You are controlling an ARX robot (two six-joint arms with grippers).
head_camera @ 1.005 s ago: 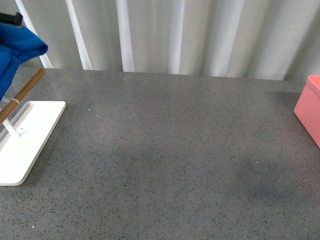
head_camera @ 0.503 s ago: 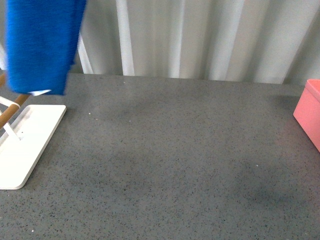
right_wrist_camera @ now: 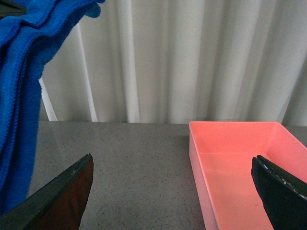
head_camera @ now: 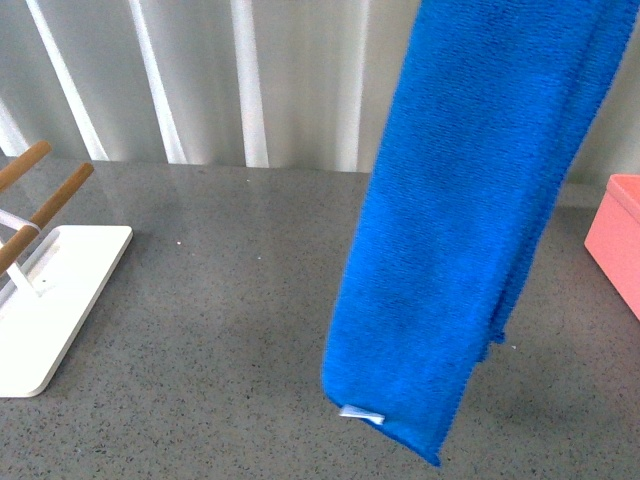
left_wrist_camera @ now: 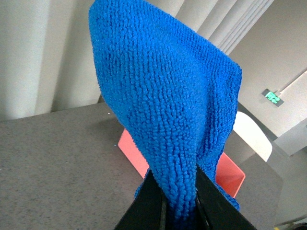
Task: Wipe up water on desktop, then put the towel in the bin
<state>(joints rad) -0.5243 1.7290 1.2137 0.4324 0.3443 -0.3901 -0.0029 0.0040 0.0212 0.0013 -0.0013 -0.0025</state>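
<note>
The blue towel (head_camera: 465, 220) hangs in the air over the middle right of the desktop (head_camera: 220, 330), its white label (head_camera: 360, 413) at the low corner. My left gripper (left_wrist_camera: 178, 201) is shut on the towel (left_wrist_camera: 163, 110); the gripper itself is out of the front view. The pink bin (head_camera: 618, 240) stands at the right edge; it shows behind the towel in the left wrist view (left_wrist_camera: 230, 175) and under my open, empty right gripper (right_wrist_camera: 175, 196) in the right wrist view (right_wrist_camera: 240, 167). The towel also hangs at the side of the right wrist view (right_wrist_camera: 19, 96).
A white flat rack base (head_camera: 50, 300) with wooden rods (head_camera: 45, 205) stands at the left edge of the desktop. A pale ribbed curtain wall (head_camera: 250, 80) runs behind the table.
The towel has swung from the upper left across to the middle right of the front view, off the rack and towards the bin, and hangs lower and closer to the camera.
</note>
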